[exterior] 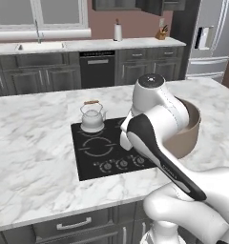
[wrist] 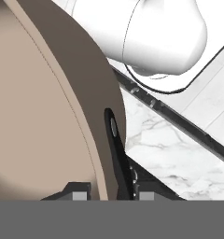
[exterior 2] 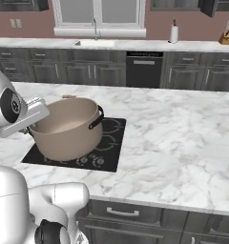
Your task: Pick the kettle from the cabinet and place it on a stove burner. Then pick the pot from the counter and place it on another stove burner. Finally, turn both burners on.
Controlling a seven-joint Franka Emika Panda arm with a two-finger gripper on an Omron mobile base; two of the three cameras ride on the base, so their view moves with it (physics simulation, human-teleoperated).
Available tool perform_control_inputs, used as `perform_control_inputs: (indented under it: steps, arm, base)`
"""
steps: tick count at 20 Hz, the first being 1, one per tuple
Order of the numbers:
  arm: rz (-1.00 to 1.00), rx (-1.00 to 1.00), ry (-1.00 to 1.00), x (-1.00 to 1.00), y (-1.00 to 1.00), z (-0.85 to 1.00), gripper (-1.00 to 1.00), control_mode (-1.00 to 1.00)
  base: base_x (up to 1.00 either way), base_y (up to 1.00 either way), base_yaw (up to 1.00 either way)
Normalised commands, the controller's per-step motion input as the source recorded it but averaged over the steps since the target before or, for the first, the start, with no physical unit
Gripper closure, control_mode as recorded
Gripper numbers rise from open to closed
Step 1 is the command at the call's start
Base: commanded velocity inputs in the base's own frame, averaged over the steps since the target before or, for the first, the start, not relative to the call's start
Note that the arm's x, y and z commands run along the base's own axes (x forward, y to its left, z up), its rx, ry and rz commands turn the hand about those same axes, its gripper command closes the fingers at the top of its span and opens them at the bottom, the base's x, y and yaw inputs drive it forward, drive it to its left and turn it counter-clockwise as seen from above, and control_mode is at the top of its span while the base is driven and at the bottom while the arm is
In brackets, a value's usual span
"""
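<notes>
The counter [exterior 2: 183, 138] was the largest thing: a white marble worktop with grey veins, carried on dark grey drawers. Set flush into it lay the cooktop [exterior: 95, 159], a flat black glass panel with white ring outlines for burners and a row of small round knobs [exterior: 122, 164] along the edge nearest the robot.

The pot [exterior 2: 67, 127] came next in size. It was wide, round and beige-taupe, paler on the inside, with a thin rim and a small dark side handle [exterior 2: 96, 118] showing on the wall facing away from the arm. In the right base view it sat over the cooktop, covering most of the glass on the arm's side; whether its base rested on the glass or hung just above it could not be told. In the left base view its rim [exterior: 195, 114] showed behind the arm, at the cooktop's right.

The gripper [wrist: 106, 192] had the pot's wall between its two dark fingertips [wrist: 79, 195], one inside and one outside, closed partway onto the rim just beside the other dark handle [wrist: 115, 140].

The kettle [exterior: 92, 117], smaller and squat, white-silver with a domed lid and a tall wire handle with a brown top, stood upright on the cooktop's far left burner, apart from the pot.
</notes>
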Motion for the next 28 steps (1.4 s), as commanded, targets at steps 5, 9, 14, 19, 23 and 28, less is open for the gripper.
perform_control_inputs:
  steps: [5, 9, 14, 19, 23, 28]
  arm:
    - [0.00, 0.00, 0.00, 0.00, 0.00, 0.00, 1.00, 1.00]
    - [0.00, 0.00, 0.00, 0.00, 0.00, 0.00, 1.00, 1.00]
    - [0.00, 0.00, 0.00, 0.00, 0.00, 0.00, 1.00, 1.00]
    - [0.01, 0.00, 0.00, 0.26, 0.00, 0.00, 1.00, -1.00]
    - [0.08, 0.01, 0.00, 0.49, -0.12, 0.00, 1.00, -1.00]
    - [0.09, 0.01, -0.01, 0.44, -0.24, 0.00, 1.00, -1.00]
  base:
    - [0.68, 0.05, 0.00]
    - [0.31, 0.10, 0.00]
    - [0.01, 0.00, 0.00]
    - [0.00, 0.00, 0.00]
    - [0.00, 0.00, 0.00]
    - [0.00, 0.00, 0.00]
